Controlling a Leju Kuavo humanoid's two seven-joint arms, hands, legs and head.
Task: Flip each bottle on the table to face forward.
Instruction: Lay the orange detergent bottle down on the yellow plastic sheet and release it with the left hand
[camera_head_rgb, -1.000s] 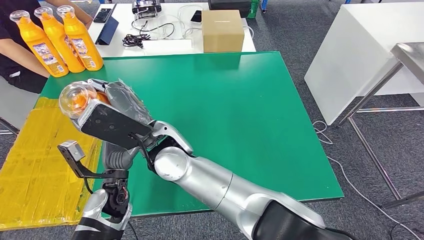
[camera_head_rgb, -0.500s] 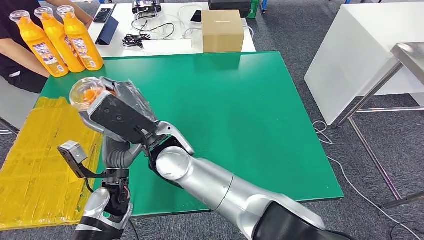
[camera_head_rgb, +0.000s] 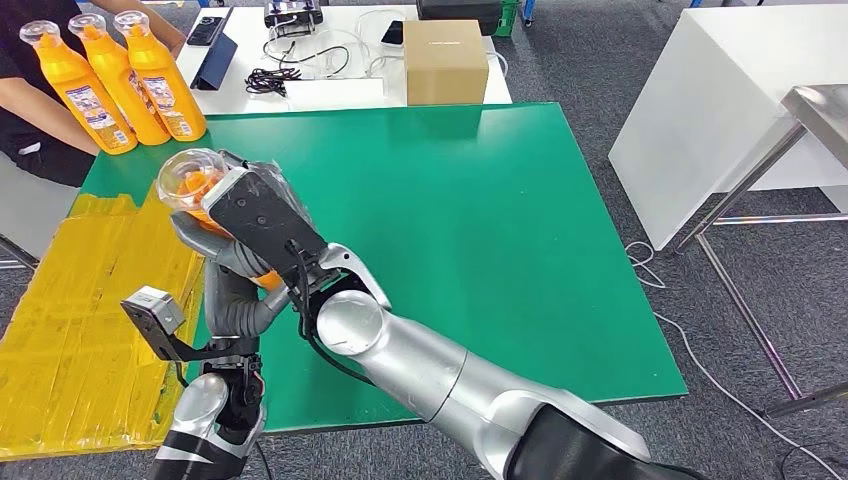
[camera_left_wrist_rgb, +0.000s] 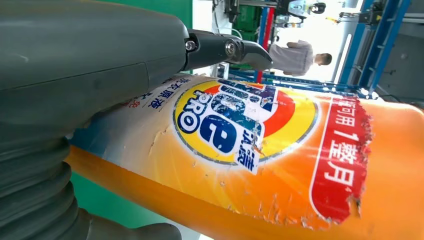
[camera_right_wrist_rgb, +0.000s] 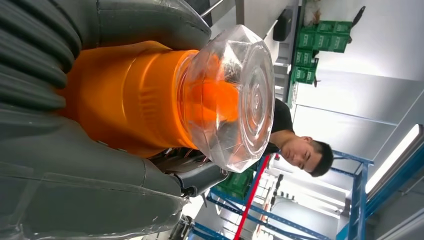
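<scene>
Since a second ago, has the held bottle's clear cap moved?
Yes. The clear cap has shifted rightward and farther onto the green table, off the yellow sheet.

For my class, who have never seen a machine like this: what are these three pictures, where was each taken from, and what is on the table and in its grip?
This is a humanoid robot with two silver arms. The wide picture comes from a camera high on its body, looking down at a green table. The other two come from cameras at its wrists, so they look turned and very close. The right robot hand grips an orange bottle near its clear cap, above the table. The left robot hand holds the same bottle by its labelled body. Three more orange bottles stand at the table's far left corner, beside a person's arm.
</scene>
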